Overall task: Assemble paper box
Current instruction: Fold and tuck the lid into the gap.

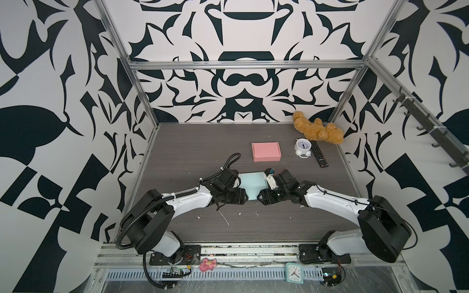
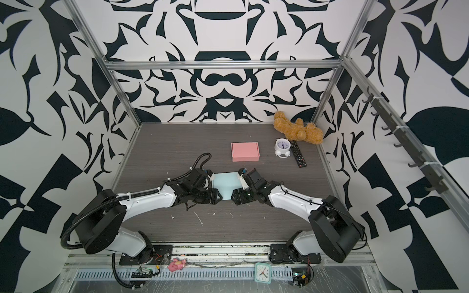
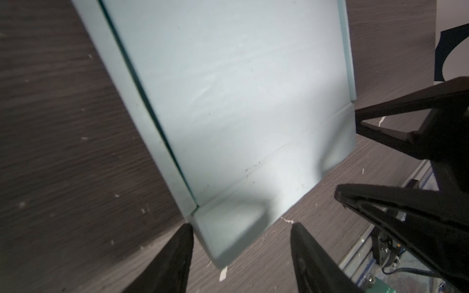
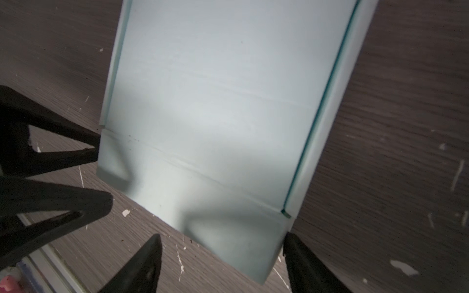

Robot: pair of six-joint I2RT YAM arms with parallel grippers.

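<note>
Dark wood table (image 1: pixel 304 203), front centre: we find the pale blue box blank (image 1: pixel 252 184) lying flat, length running toward the back wall, each near corner between the spread, unclenched jaws of left gripper (image 3: pixel 242 225) and right gripper (image 4: pixel 222 235), equally close.

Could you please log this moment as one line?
blue box: flat on table | left claw: open, astride near flap corner | right claw: open, astride other corner | pink box: closed, behind

2 white arms (image 1: pixel 187 200) (image 1: pixel 330 200), black joints, cables
</note>
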